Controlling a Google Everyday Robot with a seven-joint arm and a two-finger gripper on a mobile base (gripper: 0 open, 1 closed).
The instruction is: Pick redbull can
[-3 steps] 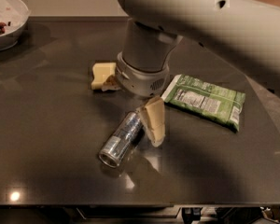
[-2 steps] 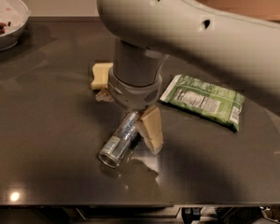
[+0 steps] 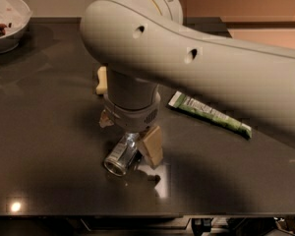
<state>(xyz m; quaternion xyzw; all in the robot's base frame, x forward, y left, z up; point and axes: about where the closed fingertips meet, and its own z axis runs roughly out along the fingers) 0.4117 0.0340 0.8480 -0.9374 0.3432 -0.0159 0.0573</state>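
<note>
The redbull can lies on its side on the dark table, near the front edge, its shiny round end facing me. My gripper hangs straight down over the can's far half. Its fingers stand apart with the can between them. One tan fingertip is at the can's right side. The other shows at its upper left. The jaws are open, not closed on the can. The can's far end is hidden under my wrist.
The green snack bag lies to the right, partly hidden by my arm. The pale yellow sponge peeks out behind my wrist. A white bowl with food stands at the far left corner.
My arm has swung forward and lower, now covering most of the bag and sponge. The gripper has come down around the can. The can has not moved.
</note>
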